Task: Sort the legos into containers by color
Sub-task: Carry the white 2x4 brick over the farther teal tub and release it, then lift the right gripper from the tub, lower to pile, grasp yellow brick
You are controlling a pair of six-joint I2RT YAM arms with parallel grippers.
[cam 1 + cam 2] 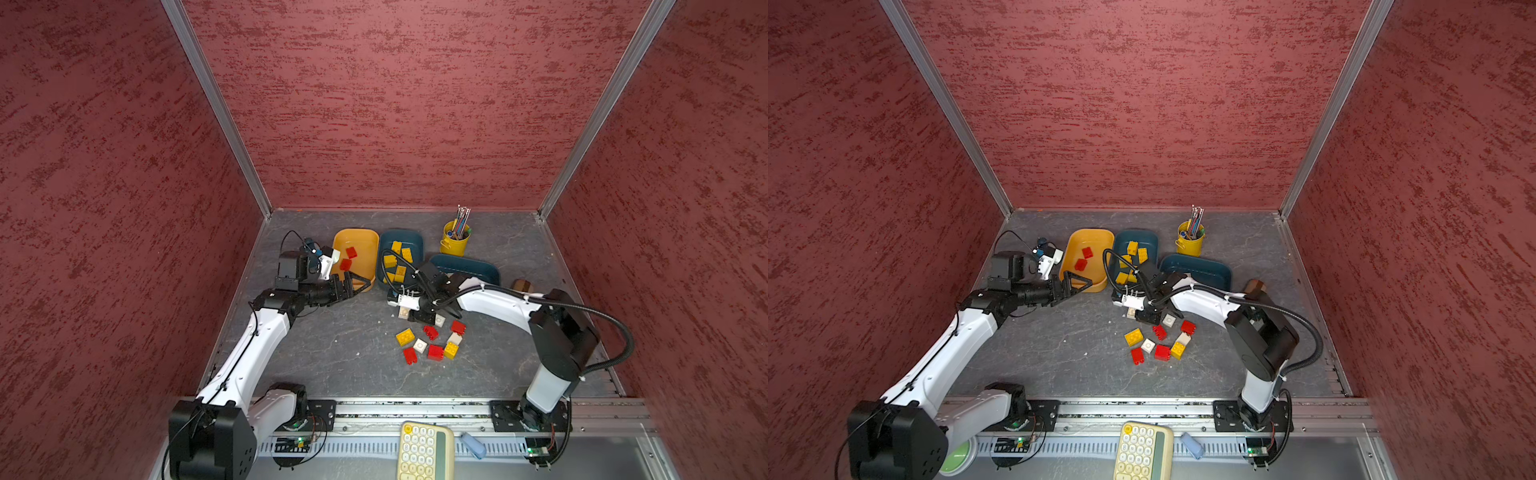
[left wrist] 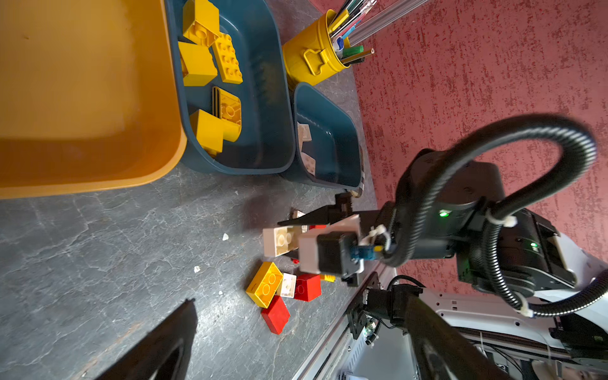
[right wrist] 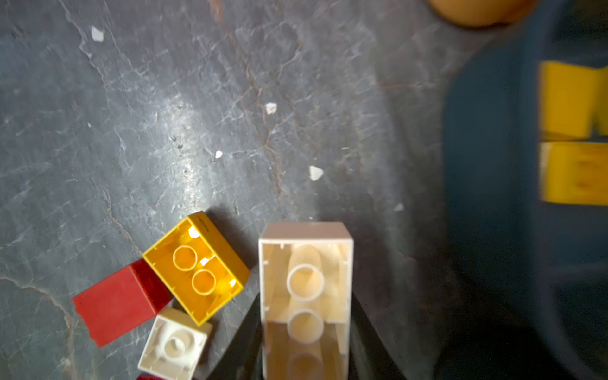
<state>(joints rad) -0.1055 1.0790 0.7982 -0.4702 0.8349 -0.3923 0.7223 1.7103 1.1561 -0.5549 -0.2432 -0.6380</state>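
- Since the cream brick (image 3: 306, 283) is tipped, hollow side outward, the right hand (image 1: 415, 316) is clamped across its long walls, just beside the loose legos (image 1: 435, 352).
- It likely belongs in the teal tub (image 2: 339, 148) holding cream ones.
- Fingers apart, the left hand (image 1: 357, 284) hovers by the orange tub (image 1: 361, 237).

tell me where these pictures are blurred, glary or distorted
Right wrist view: motion smear over the teal tub and its yellow bricks, the cream brick sharp, a pale glare patch on the tabletop. Left wrist view: the cable hose is smeared, the orange tub soft. Both top views: no smear, even light, walls splayed by the wide lens.
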